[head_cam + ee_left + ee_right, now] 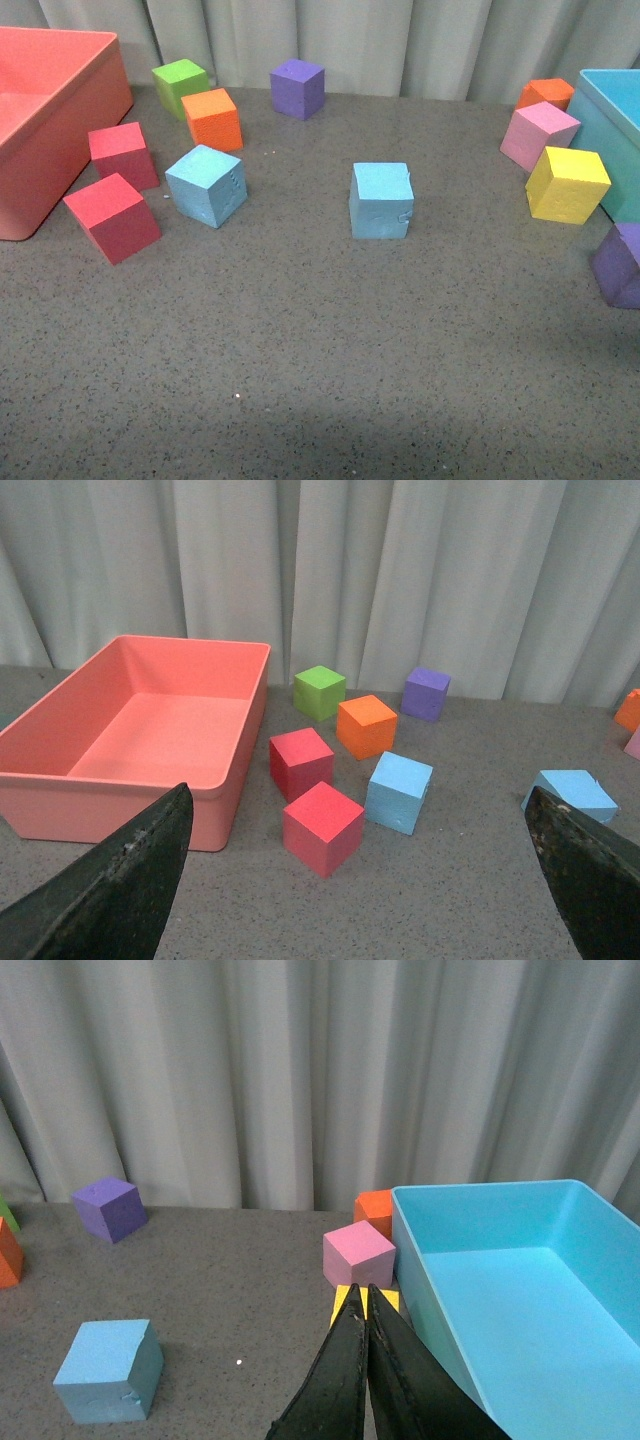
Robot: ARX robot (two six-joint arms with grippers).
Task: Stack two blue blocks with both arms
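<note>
Grey speckled surface (pixel 320 380), pale curtain (pixel 400 40) behind. Left end effector (pixel 357 792): fingers spread wide, holding nothing. Right end effector (pixel 362 1295): fingers pressed together, empty, tips just in front of a yellow cube (pixel 567 183). Neither arm shows in front view. Left-hand blue block (pixel 206 185) sits on the surface near two red cubes (pixel 112 215) and an orange cube (pixel 212 118), close to the pink bin (pixel 40 150). Central blue block (pixel 381 200) sits alone mid-surface, well apart from the first. Turquoise bin (pixel 615 130) at far right.

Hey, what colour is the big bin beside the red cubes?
Salmon pink bin; the left wrist view shows it best.
</note>
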